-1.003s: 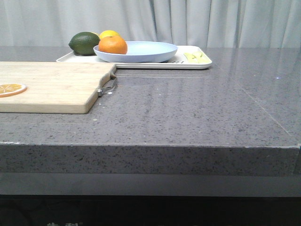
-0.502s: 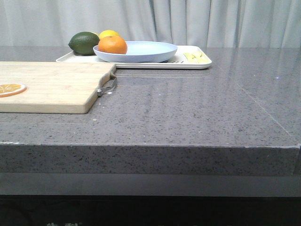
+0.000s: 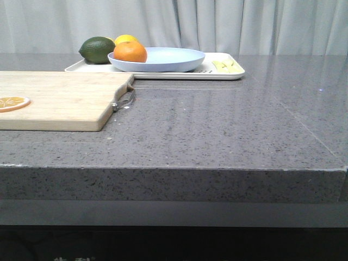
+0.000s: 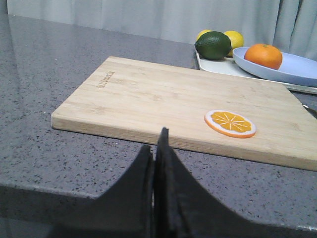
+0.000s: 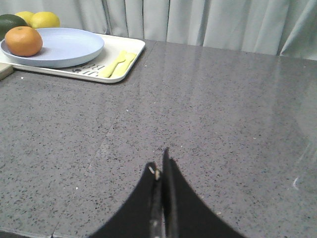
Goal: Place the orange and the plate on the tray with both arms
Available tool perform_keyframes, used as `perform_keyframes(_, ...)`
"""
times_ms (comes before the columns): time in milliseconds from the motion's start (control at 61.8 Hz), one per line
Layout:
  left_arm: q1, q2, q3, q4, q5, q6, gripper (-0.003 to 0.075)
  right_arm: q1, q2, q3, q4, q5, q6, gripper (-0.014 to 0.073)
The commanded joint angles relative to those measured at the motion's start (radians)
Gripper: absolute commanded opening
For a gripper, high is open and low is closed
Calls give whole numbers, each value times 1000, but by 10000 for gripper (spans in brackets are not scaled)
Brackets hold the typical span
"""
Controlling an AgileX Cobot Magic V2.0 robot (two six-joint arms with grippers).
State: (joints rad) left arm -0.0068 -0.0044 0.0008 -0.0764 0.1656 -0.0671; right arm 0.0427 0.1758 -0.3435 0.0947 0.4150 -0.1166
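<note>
Orange (image 3: 130,52) in plate (image 3: 163,58) on tray (image 3: 223,73), beside avocado (image 3: 97,49) and lemon (image 3: 126,39); cutting board (image 3: 60,98) with orange slice (image 3: 13,102) nearby; left gripper (image 4: 155,148) and right gripper (image 5: 161,171) closed, empty.

Staged kitchen-style test bench: grey speckled stone counter (image 3: 217,125), pale curtain backdrop (image 3: 217,24), wooden cutting board (image 3: 60,100).

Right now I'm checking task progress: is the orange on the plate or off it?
On it. The orange sits inside the plate, which rests on the tray.

The orange (image 3: 130,52) lies in the plate (image 3: 163,60) on the tray (image 3: 228,74).
</note>
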Motion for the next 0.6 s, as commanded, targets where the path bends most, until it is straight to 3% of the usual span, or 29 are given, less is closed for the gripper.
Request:
perform_keyframes(0,1,-21,4,-8,-90,-4,-18,-2,9,-26,-7,-83,-6,-62)
perform_keyframes(210,1,-21,4,-8,-90,-4,-18,-2,9,-19,-7,-97,-6,-62)
perform_keyframes(437,1,-21,4,-8,-90,-4,-18,-2,7,167,-7,-338,-6,-62)
perform_keyframes(583,1,-21,4,-8,-90,-4,-18,-2,-48,280,-7,-384,-6,-62)
